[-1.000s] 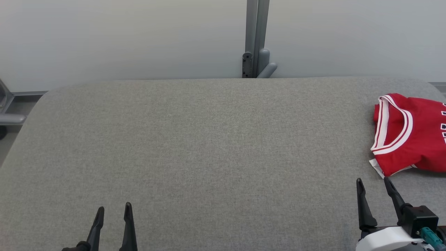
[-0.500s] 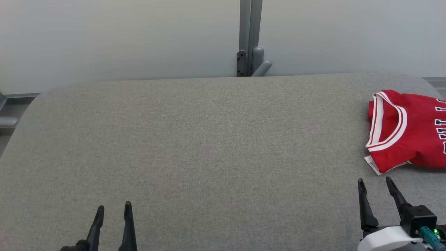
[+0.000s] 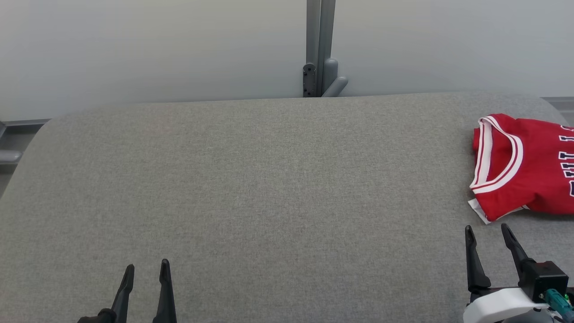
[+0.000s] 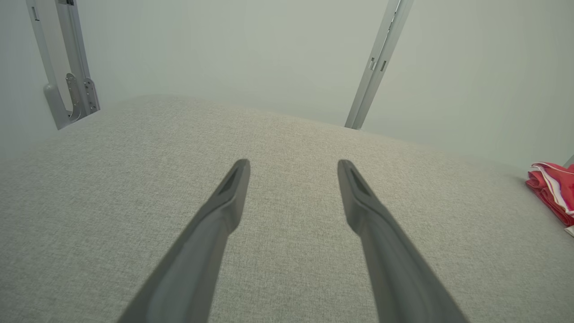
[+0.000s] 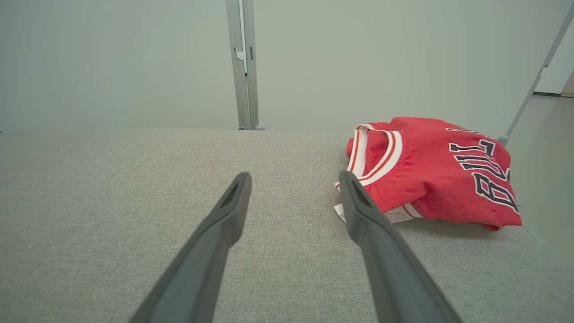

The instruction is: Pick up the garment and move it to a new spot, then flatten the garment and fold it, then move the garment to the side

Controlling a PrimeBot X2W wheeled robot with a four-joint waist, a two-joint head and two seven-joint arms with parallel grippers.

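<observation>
Red garment (image 3: 529, 179) cut off at right edge; left gripper (image 3: 147, 263) wide, empty; right gripper (image 3: 487, 225) wide, empty

Left gripper (image 3: 147, 264): two long, slim fingers (image 4: 224, 211), matt dark grey to black, each tapering to a blunt tip, with a shallow recessed slot on the face turned into the jaws.

Right gripper (image 3: 487, 225): same pattern. Behind its jaws there is a black box-shaped housing (image 3: 542, 277), a teal cable connector (image 3: 555, 299) beside that, and a rounded white forearm shell (image 3: 497, 307).
</observation>
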